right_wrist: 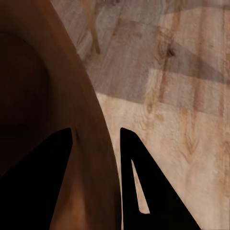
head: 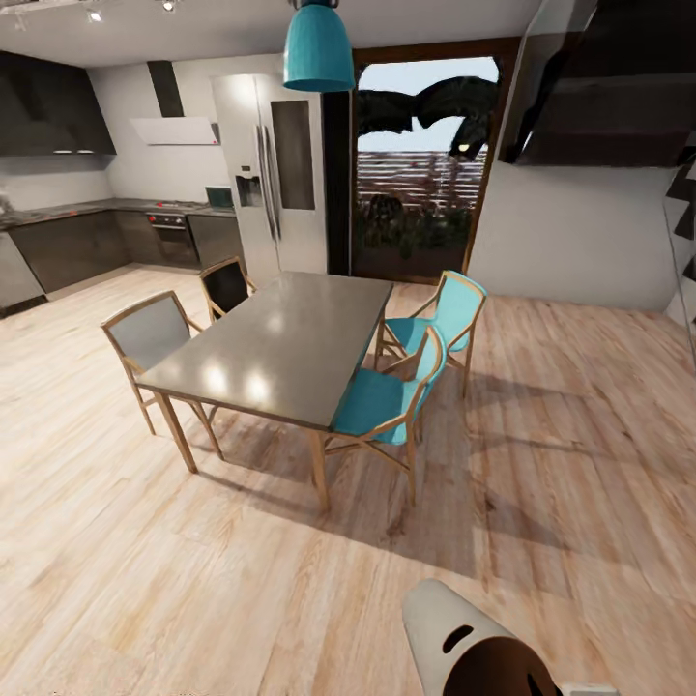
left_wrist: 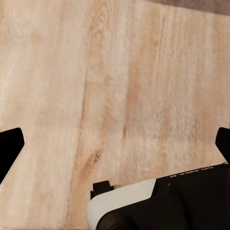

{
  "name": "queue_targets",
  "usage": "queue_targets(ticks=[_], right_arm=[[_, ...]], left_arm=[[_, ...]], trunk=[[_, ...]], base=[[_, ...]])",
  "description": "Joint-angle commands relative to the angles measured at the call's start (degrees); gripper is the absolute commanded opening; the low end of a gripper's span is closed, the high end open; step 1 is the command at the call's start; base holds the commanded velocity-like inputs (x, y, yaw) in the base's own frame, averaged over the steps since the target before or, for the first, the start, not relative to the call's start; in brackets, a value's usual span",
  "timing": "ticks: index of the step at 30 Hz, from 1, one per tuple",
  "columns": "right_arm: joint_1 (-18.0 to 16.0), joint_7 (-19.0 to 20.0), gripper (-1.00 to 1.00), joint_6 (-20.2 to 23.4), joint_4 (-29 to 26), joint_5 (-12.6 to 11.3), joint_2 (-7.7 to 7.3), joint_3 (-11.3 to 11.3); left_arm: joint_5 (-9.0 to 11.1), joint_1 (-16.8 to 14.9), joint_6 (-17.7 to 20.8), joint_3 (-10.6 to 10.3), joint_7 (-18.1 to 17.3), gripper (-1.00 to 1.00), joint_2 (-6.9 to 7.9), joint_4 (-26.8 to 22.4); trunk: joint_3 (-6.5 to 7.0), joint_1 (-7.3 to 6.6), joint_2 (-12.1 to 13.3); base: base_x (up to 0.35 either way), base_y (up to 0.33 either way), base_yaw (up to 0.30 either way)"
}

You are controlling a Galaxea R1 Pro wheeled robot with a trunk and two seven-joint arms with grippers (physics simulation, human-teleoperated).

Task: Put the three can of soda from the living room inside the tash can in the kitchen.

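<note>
The robot stands on the light wood floor [head: 541,425] of an open room, facing a grey dining table [head: 285,343] with four chairs round it: two teal ones [head: 387,401] on the right side, a grey-seated one [head: 150,333] on the left and a dark one [head: 225,285] at the far left corner. A teal pendant lamp [head: 318,48] hangs over the table.

The kitchen [head: 87,227] lies at the far left, with dark cabinets, a grey countertop, an oven [head: 168,237] and a tall steel fridge [head: 273,169]. To the right of the fridge a glass door [head: 420,164] looks out on greenery.

The tash can [head: 474,643] shows at the near edge of the head view, right of centre, tipped so that its pale grey outside, oval slot handle and brown inside all face up. In the right wrist view the right pincer [right_wrist: 96,143] sits astride the can's rim [right_wrist: 91,124], one finger inside the brown wall and one outside, gripping it (the wall fills the gap between the fingers).

The left pincer [left_wrist: 115,143] hangs over bare floor [left_wrist: 120,81] with its dark fingertips [left_wrist: 9,146] far apart at the picture's two sides, spread wide with nothing between them.
</note>
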Motion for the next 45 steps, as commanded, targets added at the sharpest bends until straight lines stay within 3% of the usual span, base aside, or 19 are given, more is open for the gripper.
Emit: queue_targets(ticks=[1, 45], right_arm=[[-0.02, 0.34, -1.00, -0.03, -0.10, 0.03, 0.01, -0.20], [-0.02, 0.33, -1.00, -0.03, -0.01, 0.03, 0.07, -0.12]], left_arm=[[0.00, 0.00, -0.01, 0.02, 0.00, 1.00, 0.00, 0.01], [-0.01, 0.00, -0.01, -0.02, 0.00, 1.00, 0.00, 0.03]], trunk=[[0.01, 0.00, -0.01], [-0.43, 0.00, -0.01]], base=[[0.000, 0.284, 0.245], [0.001, 0.285, 0.221]])
